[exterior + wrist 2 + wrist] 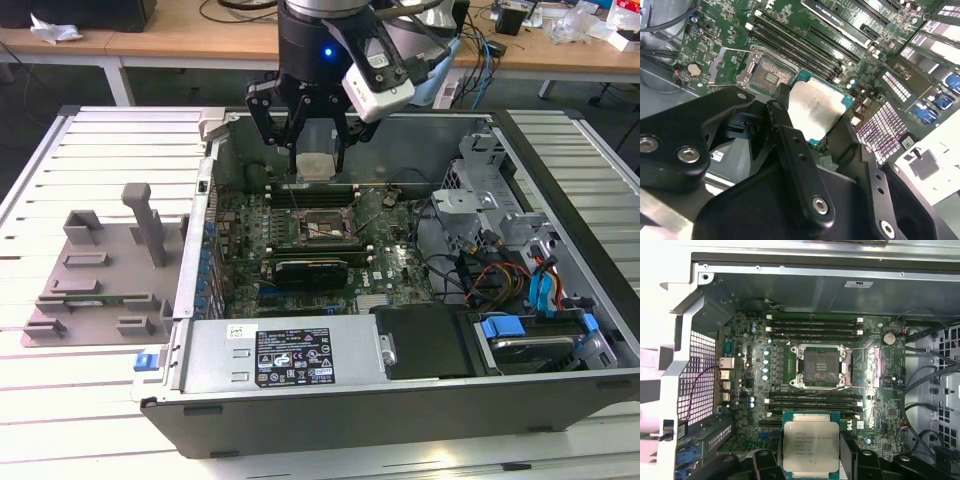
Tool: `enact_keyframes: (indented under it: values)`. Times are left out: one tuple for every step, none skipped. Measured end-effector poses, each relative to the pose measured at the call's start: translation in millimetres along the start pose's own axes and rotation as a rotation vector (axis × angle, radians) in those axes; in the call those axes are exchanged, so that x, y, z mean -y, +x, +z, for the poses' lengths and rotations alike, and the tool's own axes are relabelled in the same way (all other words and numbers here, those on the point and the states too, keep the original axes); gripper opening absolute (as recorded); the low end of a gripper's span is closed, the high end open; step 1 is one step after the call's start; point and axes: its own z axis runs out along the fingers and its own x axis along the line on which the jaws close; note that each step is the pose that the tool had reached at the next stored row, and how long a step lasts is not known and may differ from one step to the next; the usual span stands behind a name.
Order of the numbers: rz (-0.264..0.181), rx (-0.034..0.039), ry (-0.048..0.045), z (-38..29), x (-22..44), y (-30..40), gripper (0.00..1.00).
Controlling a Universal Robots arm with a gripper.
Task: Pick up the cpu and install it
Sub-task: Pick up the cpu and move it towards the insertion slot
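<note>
— What sits around the work?
— An open computer case (400, 420) lies on a slatted table (60, 410). A grey fixture (100, 270) stands beside it on the exterior view's left. Inside, the motherboard (745, 375) carries the socket (821, 366), with its contact field uncovered and its frame plate (872, 367) swung aside. Memory slots (814, 326) run along two sides of the socket. A black card (312, 270) lies near it, a power supply (290, 355) lines the case's near edge, and cables (480, 270) tangle toward the exterior view's right.
— Does anything crowd the socket?
— It lies open to view from above in the first wrist view. The slots and the case's back wall stand close.
— And the arm?
— It reaches down into the case from above, with the wrist roughly vertical. The gripper (318, 162) clamps the cpu (811, 447) by two opposite edges, silvery top upward. The cpu hangs above the board near the socket, touching only the fingers (785, 107).
— What can't you make out?
— The arm's upper part is cut off in the exterior view. In the first wrist view the cpu's edge runs out of the picture, and the cpu hides part of one slot bank. I cannot tell whether it hangs straight over the socket.
</note>
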Motion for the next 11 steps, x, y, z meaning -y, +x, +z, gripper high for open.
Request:
enact_keyframes:
  values:
    - [0.000, 0.0000, 0.0001, 1.0, -0.1, 0.0, 0.55]
    - [0.000, 0.0000, 0.0000, 1.9, -0.3, 0.0, 0.55]
    - [0.000, 0.0000, -0.0001, 3.3, -0.5, 0.0, 0.55]
    - [0.000, 0.0001, -0.0001, 4.3, -0.6, 0.0, 0.55]
    - [0.000, 0.0001, -0.0001, 5.5, -0.7, 0.0, 0.55]
    - [0.000, 0.0000, -0.0001, 6.5, -0.7, 0.0, 0.55]
    - [0.000, 0.0001, -0.0001, 7.3, -0.8, 0.0, 0.55]
    - [0.000, 0.0000, -0.0001, 9.6, -1.0, 0.0, 0.55]
    - [0.000, 0.0001, -0.0001, 11.0, -1.1, 0.0, 0.55]
    - [0.000, 0.0000, 0.0000, 13.5, -1.2, 0.0, 0.55]
    - [0.000, 0.0001, -0.0001, 15.2, -1.2, 0.0, 0.55]
